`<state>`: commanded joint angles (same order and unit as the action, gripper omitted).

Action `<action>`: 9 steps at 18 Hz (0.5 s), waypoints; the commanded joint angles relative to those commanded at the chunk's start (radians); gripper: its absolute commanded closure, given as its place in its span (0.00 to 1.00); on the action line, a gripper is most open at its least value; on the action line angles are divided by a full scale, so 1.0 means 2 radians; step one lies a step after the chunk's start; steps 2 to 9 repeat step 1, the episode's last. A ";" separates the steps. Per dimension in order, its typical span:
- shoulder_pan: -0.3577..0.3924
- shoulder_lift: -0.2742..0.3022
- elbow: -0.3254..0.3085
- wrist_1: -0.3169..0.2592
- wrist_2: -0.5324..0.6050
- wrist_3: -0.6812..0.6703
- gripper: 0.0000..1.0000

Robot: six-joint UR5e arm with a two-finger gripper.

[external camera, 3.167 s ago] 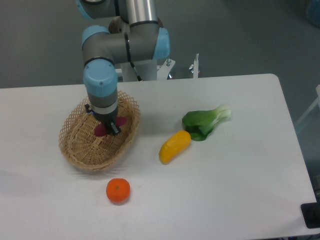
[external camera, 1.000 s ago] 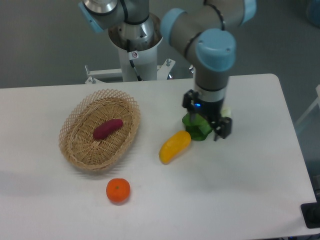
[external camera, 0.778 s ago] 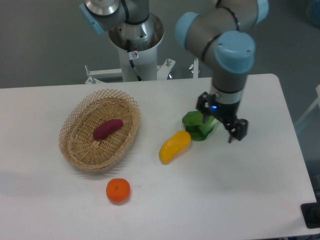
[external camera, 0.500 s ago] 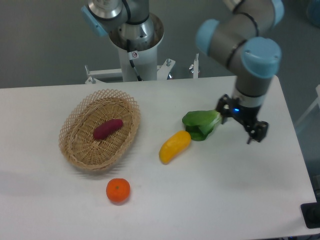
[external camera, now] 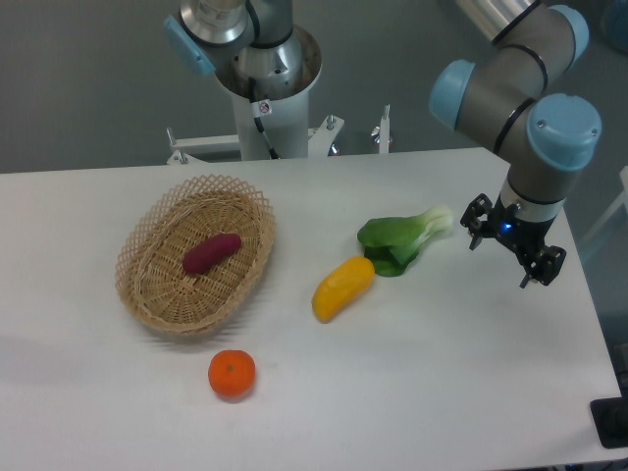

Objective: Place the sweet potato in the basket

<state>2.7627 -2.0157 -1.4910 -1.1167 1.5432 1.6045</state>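
Inside the basket (external camera: pixel 157 294), the sweet potato (external camera: pixel 211 252) lies on the woven floor. Over the table's (external camera: pixel 442 392) right side hangs the gripper (external camera: pixel 513 253), fingers spread wide and holding nothing, well apart from the basket.

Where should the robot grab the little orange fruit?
Probably from straight above, closing the hand across the tangerine's widest middle. It is round, so any sideways angle works, and it sits alone on the table, clear of the basket.
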 joint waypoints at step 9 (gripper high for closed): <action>0.000 0.000 0.000 0.001 0.001 0.000 0.00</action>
